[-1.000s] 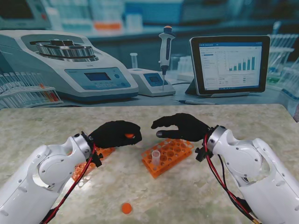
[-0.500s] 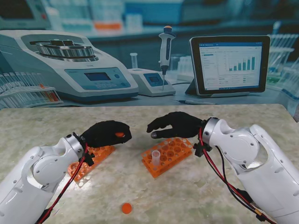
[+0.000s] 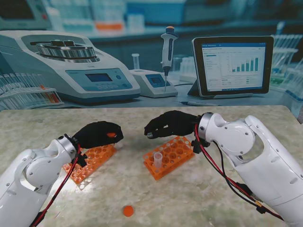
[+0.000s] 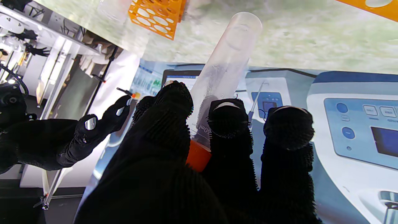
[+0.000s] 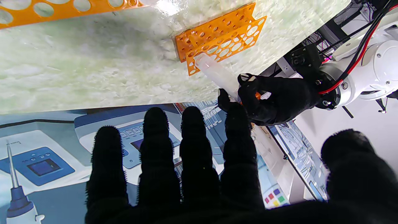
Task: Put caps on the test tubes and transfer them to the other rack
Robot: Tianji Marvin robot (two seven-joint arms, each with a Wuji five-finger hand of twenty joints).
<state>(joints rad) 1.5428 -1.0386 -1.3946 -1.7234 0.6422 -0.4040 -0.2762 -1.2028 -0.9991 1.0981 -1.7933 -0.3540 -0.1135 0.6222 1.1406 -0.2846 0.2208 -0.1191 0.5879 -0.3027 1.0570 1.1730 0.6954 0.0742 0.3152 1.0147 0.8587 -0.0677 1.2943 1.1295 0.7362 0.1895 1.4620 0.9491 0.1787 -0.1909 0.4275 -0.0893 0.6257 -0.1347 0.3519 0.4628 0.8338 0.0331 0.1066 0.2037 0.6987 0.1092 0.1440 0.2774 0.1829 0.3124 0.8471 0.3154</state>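
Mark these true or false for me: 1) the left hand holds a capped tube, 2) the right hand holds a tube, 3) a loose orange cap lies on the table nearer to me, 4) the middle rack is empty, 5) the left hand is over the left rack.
1) The left hand holds a capped tube: true; its orange cap sits between the fingers.
2) The right hand holds a tube: false; its fingers are spread and hold nothing.
3) A loose orange cap lies on the table nearer to me: true.
4) The middle rack is empty: false; one uncapped tube stands in it.
5) The left hand is over the left rack: true.
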